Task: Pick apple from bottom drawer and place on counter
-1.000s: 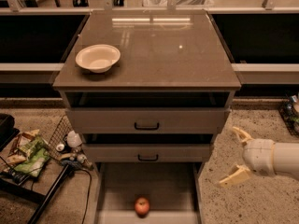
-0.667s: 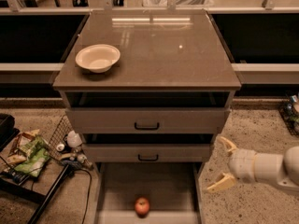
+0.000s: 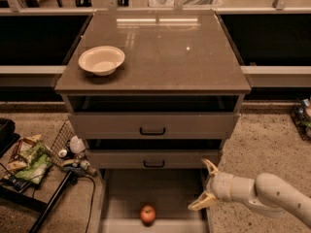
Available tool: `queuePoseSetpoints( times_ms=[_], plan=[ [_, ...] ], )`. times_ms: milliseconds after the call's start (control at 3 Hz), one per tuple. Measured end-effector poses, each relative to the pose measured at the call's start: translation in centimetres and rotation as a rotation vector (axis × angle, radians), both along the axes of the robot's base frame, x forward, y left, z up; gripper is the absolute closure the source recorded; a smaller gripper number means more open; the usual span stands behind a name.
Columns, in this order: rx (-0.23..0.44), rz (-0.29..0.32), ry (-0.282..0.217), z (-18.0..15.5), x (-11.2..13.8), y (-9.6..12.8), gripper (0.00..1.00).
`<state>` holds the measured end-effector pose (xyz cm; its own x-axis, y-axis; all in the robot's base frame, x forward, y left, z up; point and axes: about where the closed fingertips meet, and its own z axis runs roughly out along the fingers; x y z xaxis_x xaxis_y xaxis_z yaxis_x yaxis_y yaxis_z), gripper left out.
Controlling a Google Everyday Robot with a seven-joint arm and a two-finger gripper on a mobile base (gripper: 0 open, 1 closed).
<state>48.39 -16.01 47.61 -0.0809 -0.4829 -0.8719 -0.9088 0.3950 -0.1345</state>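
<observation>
Red-orange skin w/ a paler yellowish patch: the apple (image 3: 147,213) is small & round, smaller than the cream bowl (image 3: 101,59). Stem too small to make out. It sits on the plain flat floor of the bottom drawer (image 3: 127,193), which is pulled out, approx. mid-width & close to the front lip. The drawer is a wide shallow tray, matte grey-brown, no other contents visible. Above it are 2 more grey-brown drawers, each w/ a black handle, both slightly ajar. The counter (image 3: 175,57) is a glossy square slab reflecting light strips; the bowl stands on its left side, near the front edge. The gripper (image 3: 202,186) hangs at the drawer's right rim, up & right of the apple, not touching it. Its yellowish fingers (image 3: 210,167) are spread wide apart w/ nothing between them. The arm behind is smooth, white & rounded, entering from lower right. The floor (image 3: 265,144) is speckled beige, w/ a wire basket (image 3: 62,139) & packets at left.
</observation>
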Motion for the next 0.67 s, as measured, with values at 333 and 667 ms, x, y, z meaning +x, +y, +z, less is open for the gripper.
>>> queuePoseSetpoints(
  times_ms=[333, 667],
  plan=[
    [0.033, 0.024, 0.018, -6.3, 0.2, 2.4, 0.0],
    [0.057, 0.026, 0.041, -7.8, -0.5, 3.2, 0.0]
  ],
)
